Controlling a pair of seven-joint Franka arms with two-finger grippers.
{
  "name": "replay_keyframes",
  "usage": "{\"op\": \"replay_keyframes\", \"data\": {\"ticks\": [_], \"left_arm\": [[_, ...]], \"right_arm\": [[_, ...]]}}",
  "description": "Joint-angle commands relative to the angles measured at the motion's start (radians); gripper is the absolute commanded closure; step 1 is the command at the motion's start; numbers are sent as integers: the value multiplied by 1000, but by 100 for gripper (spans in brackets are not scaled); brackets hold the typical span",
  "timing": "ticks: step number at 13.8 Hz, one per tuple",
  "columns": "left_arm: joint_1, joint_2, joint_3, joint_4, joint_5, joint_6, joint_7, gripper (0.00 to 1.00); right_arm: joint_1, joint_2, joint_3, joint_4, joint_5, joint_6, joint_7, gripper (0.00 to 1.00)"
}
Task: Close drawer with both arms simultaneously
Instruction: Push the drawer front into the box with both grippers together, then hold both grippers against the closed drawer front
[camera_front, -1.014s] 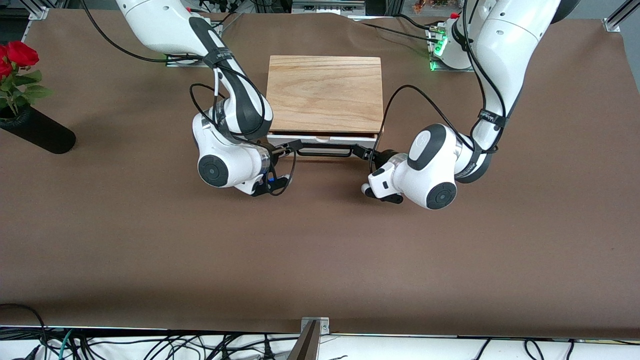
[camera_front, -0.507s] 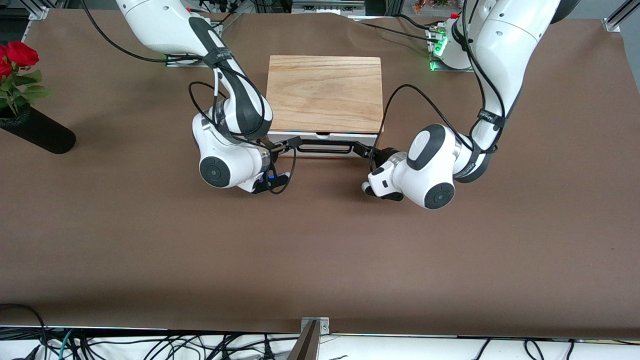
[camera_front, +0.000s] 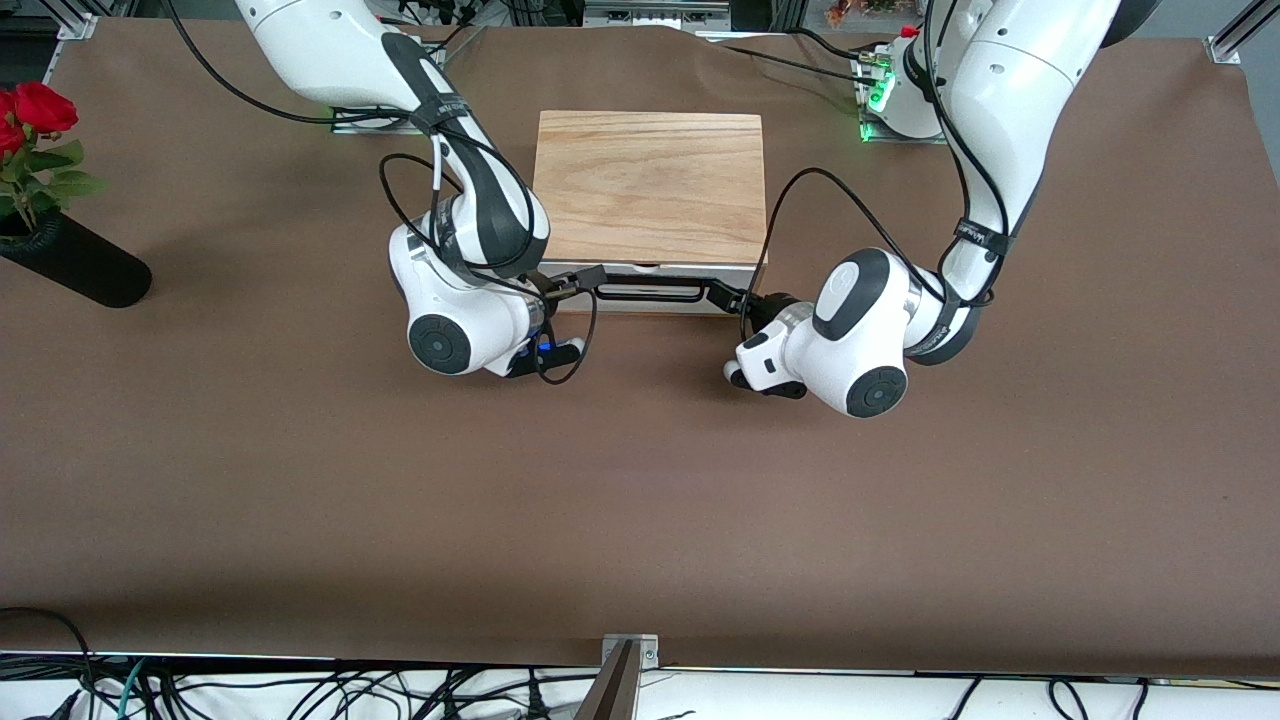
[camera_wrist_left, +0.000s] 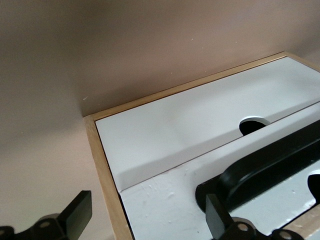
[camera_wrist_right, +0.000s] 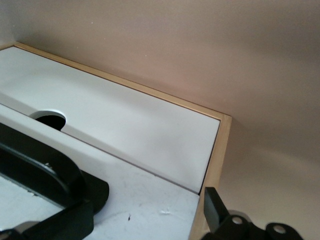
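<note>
The drawer (camera_front: 650, 305) sits in the light oak casing (camera_front: 650, 185), its white front panel almost flush with the casing's front. Its black bar handle (camera_front: 650, 292) runs across the panel. My right gripper (camera_front: 577, 284) is open against the panel at the right arm's end of the handle. My left gripper (camera_front: 724, 297) is open against the panel at the left arm's end. In the left wrist view my gripper (camera_wrist_left: 147, 220) straddles the panel's corner (camera_wrist_left: 160, 205) beside the handle (camera_wrist_left: 270, 170). In the right wrist view my gripper (camera_wrist_right: 145, 215) straddles the other corner (camera_wrist_right: 145, 200) beside the handle (camera_wrist_right: 40, 165).
A black vase (camera_front: 75, 265) with red roses (camera_front: 40, 105) lies at the right arm's end of the table. A metal bracket (camera_front: 625, 660) stands at the table edge nearest the camera. Cables loop off both wrists near the casing.
The drawer has slid into the casing, from sticking out a little to nearly flush. Both grippers have moved toward the casing with it.
</note>
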Motion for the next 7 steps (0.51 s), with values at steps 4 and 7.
{"op": "replay_keyframes", "data": {"ticks": [4,7], "left_arm": [[-2,-2,3,-34,-12,3,-5,0],[-2,-2,3,-34,-12,2,-5,0]], "right_arm": [[11,-18,6,-21,2,-45,27,0],[11,-20,6,-21,6,-45,28,0]]}}
